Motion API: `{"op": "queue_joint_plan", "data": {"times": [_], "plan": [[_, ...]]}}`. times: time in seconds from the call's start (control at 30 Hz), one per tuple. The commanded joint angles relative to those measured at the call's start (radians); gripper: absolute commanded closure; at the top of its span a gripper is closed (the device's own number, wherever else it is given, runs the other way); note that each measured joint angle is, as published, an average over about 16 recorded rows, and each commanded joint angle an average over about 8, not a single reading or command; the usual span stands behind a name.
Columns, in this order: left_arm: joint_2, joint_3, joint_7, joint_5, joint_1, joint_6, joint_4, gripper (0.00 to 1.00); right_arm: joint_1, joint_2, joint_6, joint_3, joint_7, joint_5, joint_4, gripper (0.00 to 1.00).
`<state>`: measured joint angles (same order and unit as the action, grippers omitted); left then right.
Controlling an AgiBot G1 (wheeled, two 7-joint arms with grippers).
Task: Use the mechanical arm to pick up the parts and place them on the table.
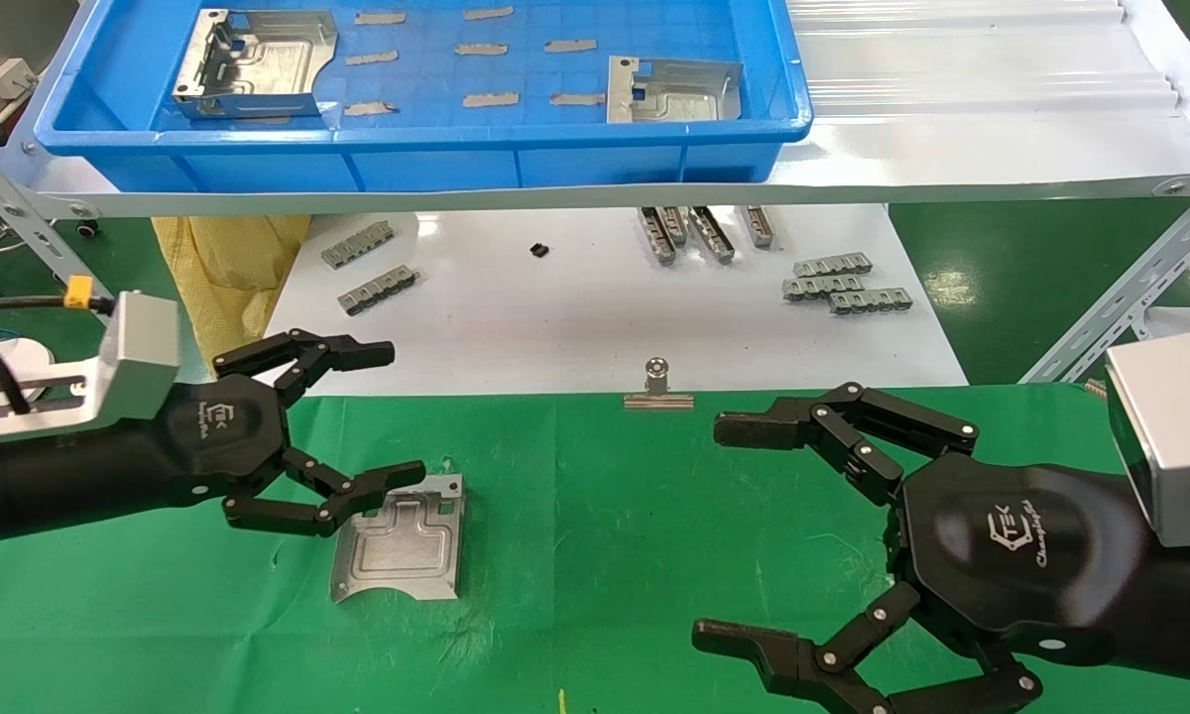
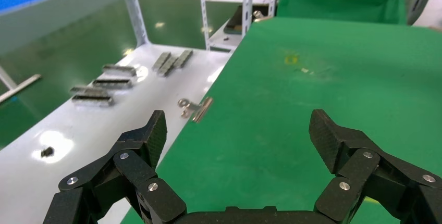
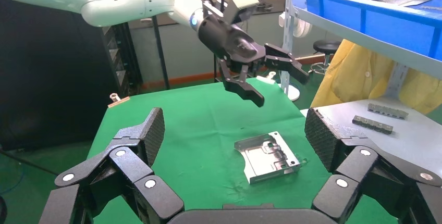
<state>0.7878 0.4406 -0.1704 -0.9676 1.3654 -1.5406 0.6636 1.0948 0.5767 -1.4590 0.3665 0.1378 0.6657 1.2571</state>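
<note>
One silvery stamped part (image 1: 402, 540) lies flat on the green table (image 1: 654, 555); it also shows in the right wrist view (image 3: 267, 156). My left gripper (image 1: 397, 412) is open and empty, raised well above the part's far left corner. It shows in the right wrist view (image 3: 279, 86) clear of the part. Its own wrist view shows the open left gripper (image 2: 238, 130) over bare green cloth (image 2: 323, 78). My right gripper (image 1: 719, 531) is open and empty over the table to the right of the part, facing it (image 3: 234, 130). Two more parts (image 1: 253, 64) (image 1: 669, 89) lie in the blue bin.
The blue bin (image 1: 407, 139) sits on a white shelf at the back, with thin grey strips inside. Below it, a white tabletop (image 1: 555, 317) holds small grey slotted bars (image 1: 377, 288) (image 1: 843, 283). A metal clip (image 1: 657, 385) grips the cloth's far edge. A yellow bag (image 1: 228, 258) hangs at the left.
</note>
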Motion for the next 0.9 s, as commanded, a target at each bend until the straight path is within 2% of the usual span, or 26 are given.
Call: {"op": "queue_joint_plan", "data": {"times": [0.03, 0.9], "plan": [[-0.013, -0.012, 0.026, 0.017, -0.021, 0.003, 0.045, 0.0, 0.0, 0.0, 0.0, 0.0, 0.0, 0.0, 0.0, 0.0], [-0.173, -0.157, 0.35, 0.232, -0.285, 0.043, 0.608, 0.0, 0.0, 0.0, 0.0, 0.0, 0.0, 0.0, 0.0, 0.0]]}}
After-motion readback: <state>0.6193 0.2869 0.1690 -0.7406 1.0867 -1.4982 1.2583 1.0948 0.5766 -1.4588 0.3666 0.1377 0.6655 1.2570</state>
